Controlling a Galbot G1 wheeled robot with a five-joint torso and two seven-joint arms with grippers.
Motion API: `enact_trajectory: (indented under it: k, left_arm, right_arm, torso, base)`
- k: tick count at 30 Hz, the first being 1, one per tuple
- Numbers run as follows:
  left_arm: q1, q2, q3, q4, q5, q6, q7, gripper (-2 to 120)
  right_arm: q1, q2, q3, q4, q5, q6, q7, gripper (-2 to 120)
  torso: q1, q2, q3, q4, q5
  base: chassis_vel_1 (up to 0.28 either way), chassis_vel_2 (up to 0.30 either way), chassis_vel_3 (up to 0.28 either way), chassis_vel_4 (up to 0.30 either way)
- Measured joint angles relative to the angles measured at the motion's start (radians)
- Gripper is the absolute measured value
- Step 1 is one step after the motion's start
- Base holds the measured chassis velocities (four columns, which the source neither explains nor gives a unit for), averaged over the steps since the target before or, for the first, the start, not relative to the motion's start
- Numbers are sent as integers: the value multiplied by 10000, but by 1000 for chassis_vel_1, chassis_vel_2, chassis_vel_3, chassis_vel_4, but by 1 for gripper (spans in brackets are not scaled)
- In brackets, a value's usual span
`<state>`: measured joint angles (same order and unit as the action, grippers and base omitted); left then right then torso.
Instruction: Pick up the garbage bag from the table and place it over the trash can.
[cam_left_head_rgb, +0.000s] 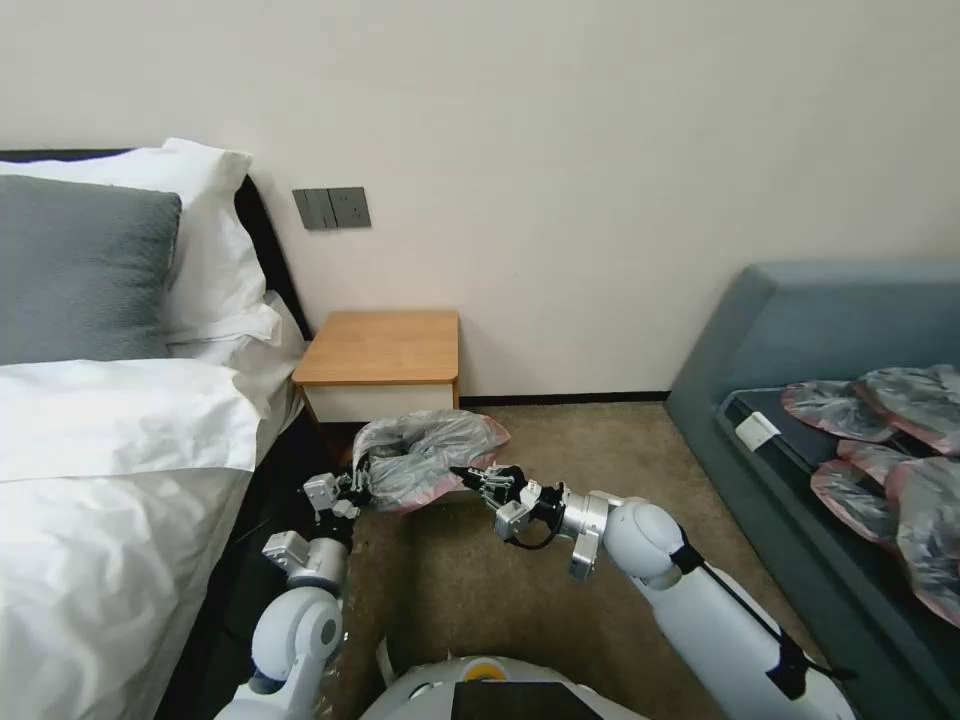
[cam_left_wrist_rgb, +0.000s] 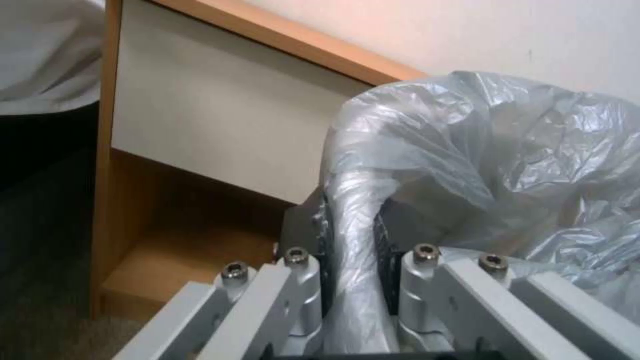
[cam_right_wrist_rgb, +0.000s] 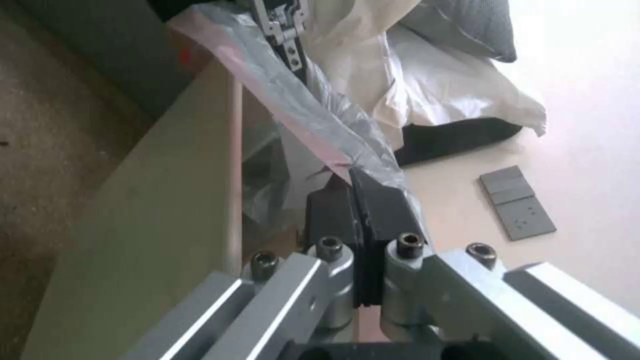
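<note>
Two grippers hold one garbage bag (cam_left_head_rgb: 425, 455), crinkly translucent grey film with a pinkish-red rim, stretched between them low in front of the table (cam_left_head_rgb: 385, 346) in the head view. That table is a small nightstand with a flat orange-brown top, rounded front corners and a white drawer front; its top lies bare. The left gripper (cam_left_head_rgb: 362, 482) grips the bag's left edge from a forearm rising near the bed (cam_left_head_rgb: 110, 470), whose white sheet hangs close beside it; the right gripper (cam_left_head_rgb: 472, 474) pinches the right edge, its arm bent at the elbow and reaching in from the right. Brown carpet (cam_left_head_rgb: 560, 470) lies open between the arms and toward a blue-grey sofa (cam_left_head_rgb: 800, 330), where several flat grey-and-pink bags (cam_left_head_rgb: 890, 450) are heaped. Left wrist view: the left gripper (cam_left_wrist_rgb: 352, 260) is clamped on a rolled strand of the garbage bag (cam_left_wrist_rgb: 507, 145), which billows glossy and wrinkled beyond the fingers; the table's (cam_left_wrist_rgb: 220, 120) white drawer front, wooden side panel and open lower shelf stand just behind. Right wrist view: the right gripper's (cam_right_wrist_rgb: 362, 200) black pads are pressed together on a taut band of the garbage bag (cam_right_wrist_rgb: 313, 120), grey with a pink edge, running to the left gripper (cam_right_wrist_rgb: 283, 25); a smooth cream trash can (cam_right_wrist_rgb: 153, 210) wall lies just alongside, and white bedding (cam_right_wrist_rgb: 413, 80) beyond.
</note>
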<state>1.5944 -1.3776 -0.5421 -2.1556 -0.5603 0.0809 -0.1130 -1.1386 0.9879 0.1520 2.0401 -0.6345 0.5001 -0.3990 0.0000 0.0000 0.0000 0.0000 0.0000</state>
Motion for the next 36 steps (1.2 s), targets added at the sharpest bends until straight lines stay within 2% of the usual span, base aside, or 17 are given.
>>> enact_trajectory:
  k: [10, 13, 20, 25, 36]
  left_arm:
    - [-36, -13, -71, 56, 1, 8, -38, 9]
    - [-102, -8, -120, 95, -7, 24, -73, 9]
    - [-179, -69, -96, 85, -63, 94, -134, 9]
    - [-174, -82, -107, -46, -277, 169, -200, 9]
    - [-54, -81, -156, -495, -1346, 488, -504, 9]
  right_arm:
    - [-224, -174, -65, 154, 873, -550, -190, 0]
    - [-535, -425, -120, 424, 2269, -1330, -597, 0]
    - [-863, -688, -60, 596, 3798, -1703, -1585, 0]
    - [-972, -717, 84, 590, 3897, -1680, -2149, 0]
    - [-960, -487, 368, 43, 3143, -1323, -2247, 0]
  torso:
    - [0, 0, 0, 0, 0]
    - [0, 0, 0, 0, 0]
    - [0, 0, 0, 0, -1]
    - [0, 0, 0, -1, -1]
    - [0, 0, 0, 0, 0]
  base:
    - [0, 0, 0, 0]
    - [0, 0, 0, 0]
    - [0, 0, 0, 0]
    - [0, 0, 0, 0]
    - [0, 0, 0, 0]
